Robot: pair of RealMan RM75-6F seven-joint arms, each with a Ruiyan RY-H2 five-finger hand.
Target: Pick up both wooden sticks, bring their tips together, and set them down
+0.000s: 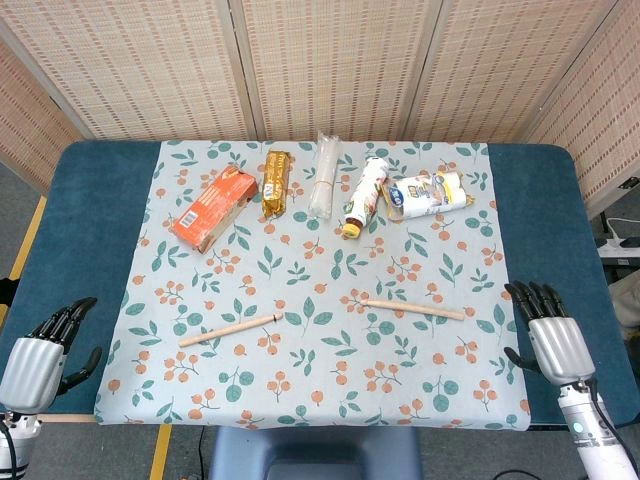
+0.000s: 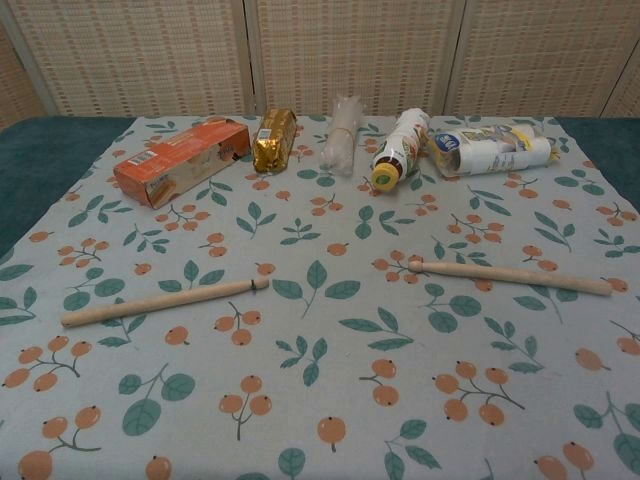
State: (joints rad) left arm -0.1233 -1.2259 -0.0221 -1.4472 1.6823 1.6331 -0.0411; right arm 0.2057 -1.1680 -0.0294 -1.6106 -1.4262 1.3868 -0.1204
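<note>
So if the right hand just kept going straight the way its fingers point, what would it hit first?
Probably nothing: the right hand points up the bare blue table edge, beside the cloth. The right stick lies off to its side.

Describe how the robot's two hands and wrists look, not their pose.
Both the left hand and right hand have a silvery-grey metallic back plate and black segmented fingers. The right wrist is a pale grey-white cylinder with a small blue-green light. A thin black cable runs by the left wrist. Neither hand shows in the chest view.
</note>
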